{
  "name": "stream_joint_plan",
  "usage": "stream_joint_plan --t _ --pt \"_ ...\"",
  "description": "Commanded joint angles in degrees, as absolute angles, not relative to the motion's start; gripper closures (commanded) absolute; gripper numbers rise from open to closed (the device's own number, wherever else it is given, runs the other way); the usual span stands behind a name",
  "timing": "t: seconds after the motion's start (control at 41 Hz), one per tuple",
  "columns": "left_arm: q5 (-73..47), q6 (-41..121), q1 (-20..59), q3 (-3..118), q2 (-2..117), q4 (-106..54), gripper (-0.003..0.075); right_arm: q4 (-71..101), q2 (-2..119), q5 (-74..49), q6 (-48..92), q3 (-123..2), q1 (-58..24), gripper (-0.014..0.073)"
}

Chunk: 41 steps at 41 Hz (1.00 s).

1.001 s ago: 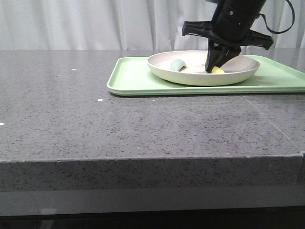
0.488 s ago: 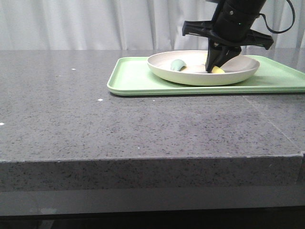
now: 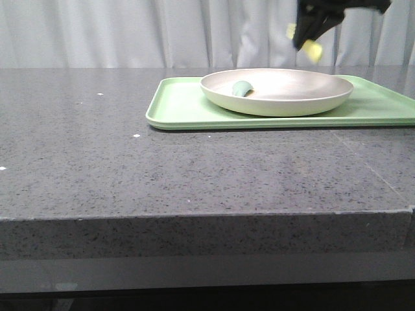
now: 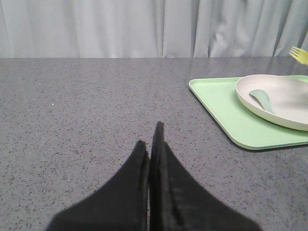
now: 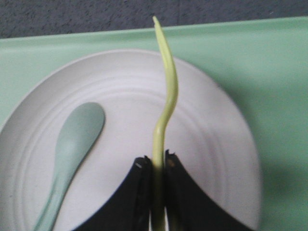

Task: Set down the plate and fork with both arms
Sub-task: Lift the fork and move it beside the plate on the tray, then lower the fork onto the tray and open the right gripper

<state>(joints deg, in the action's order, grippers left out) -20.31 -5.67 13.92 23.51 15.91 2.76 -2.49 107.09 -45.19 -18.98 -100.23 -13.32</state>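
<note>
The cream plate (image 3: 305, 97) sits on the light-green tray (image 3: 181, 107) at the back right of the table; it also shows in the left wrist view (image 4: 288, 103) and the right wrist view (image 5: 211, 130). My right gripper (image 5: 157, 161) is shut on the pale-yellow fork (image 5: 166, 103) and holds it in the air above the plate. In the front view the gripper (image 3: 305, 40) with the fork (image 3: 314, 49) is at the top right. The fork's tines show in the left wrist view (image 4: 299, 54). My left gripper (image 4: 149, 139) is shut and empty, well above the grey table left of the tray.
A grey-green spoon (image 3: 242, 88) lies in the plate's left part; it also shows in the right wrist view (image 5: 72, 144). The tray (image 4: 226, 113) lies on the grey stone table (image 3: 130, 162). A white curtain hangs behind.
My right gripper has risen from the plate's inside to well above it, carrying the fork up with it. The plate, spoon and tray have not moved.
</note>
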Motion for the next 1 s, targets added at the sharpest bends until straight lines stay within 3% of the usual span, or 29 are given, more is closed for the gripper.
stream_joint_plan --t 0.0,0.269,0.708,0.977 --pt "-15.5 -5.9 14.4 24.9 16.4 2.7 0.0739 -6.8 103.4 -44.7 -18.7 -102.5 -11.1 0.0647" --pt "-15.5 -5.9 14.4 24.9 16.4 2.7 0.0739 -9.7 104.9 -48.9 -17.0 -102.5 -5.1 0.0647" --pt "-15.5 -5.9 14.4 24.9 16.4 2.7 0.0739 -9.6 110.8 -50.5 -13.0 -102.4 -4.6 0.0642" --pt "-15.5 -5.9 14.4 24.9 16.4 2.7 0.0739 -9.6 110.9 -50.7 -13.0 -102.4 -4.6 0.0484"
